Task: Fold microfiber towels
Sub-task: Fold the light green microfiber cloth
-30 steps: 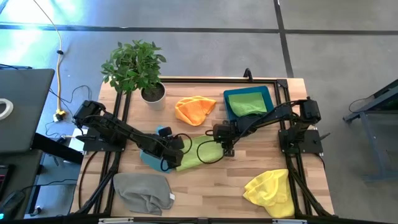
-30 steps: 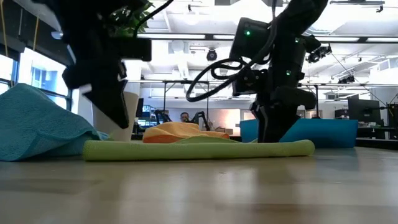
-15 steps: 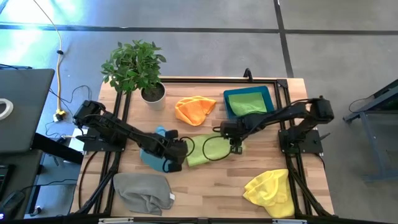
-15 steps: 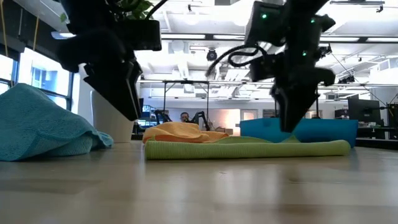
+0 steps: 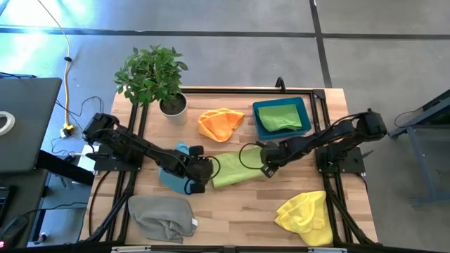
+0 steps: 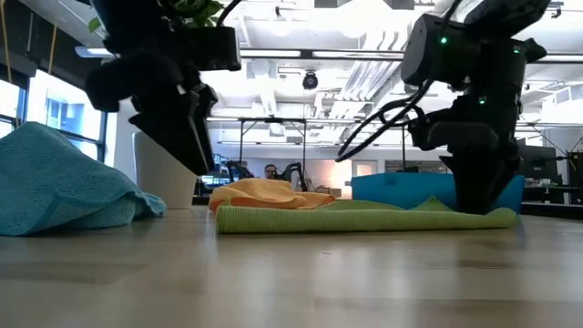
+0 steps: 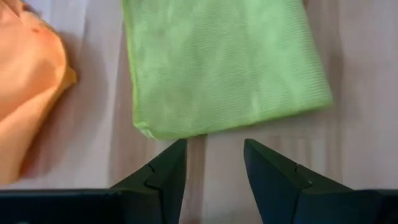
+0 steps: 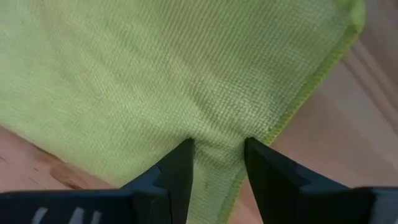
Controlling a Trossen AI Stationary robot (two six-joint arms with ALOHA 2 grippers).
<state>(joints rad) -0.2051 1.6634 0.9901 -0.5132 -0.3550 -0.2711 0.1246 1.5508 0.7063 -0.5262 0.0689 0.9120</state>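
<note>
A folded lime green towel (image 5: 235,171) lies flat on the wooden table's middle. My right gripper (image 5: 268,167) stands on its right end, part open on the cloth (image 8: 217,149). My left gripper (image 5: 202,172) hangs open just off the towel's left edge (image 7: 168,132), over bare wood, touching nothing (image 7: 214,162). Under the left arm lies a light blue towel (image 5: 172,179). An orange towel (image 5: 221,123) lies behind, a grey one (image 5: 162,216) at the near left, and a yellow one (image 5: 304,211) at the near right. A green towel (image 5: 281,116) lies in the blue bin (image 5: 306,112). My right gripper presses on the lime green towel (image 8: 217,132) with its two fingertips apart, close to the hemmed right edge (image 8: 298,106). The fingers (image 6: 478,196) come from above, pointing steeply down. The towel stays flat on the table.
A potted plant (image 5: 155,77) stands at the far left corner. Black frame rails (image 5: 330,190) run along the table's sides. Bare wood (image 5: 232,211) shows between the grey and yellow towels.
My right gripper has gone toward the table's right edge, rolling its wrist, and has dragged the lime green towel along the table with it. The towel's left end has slid out from under my left gripper, which has rolled a little.
</note>
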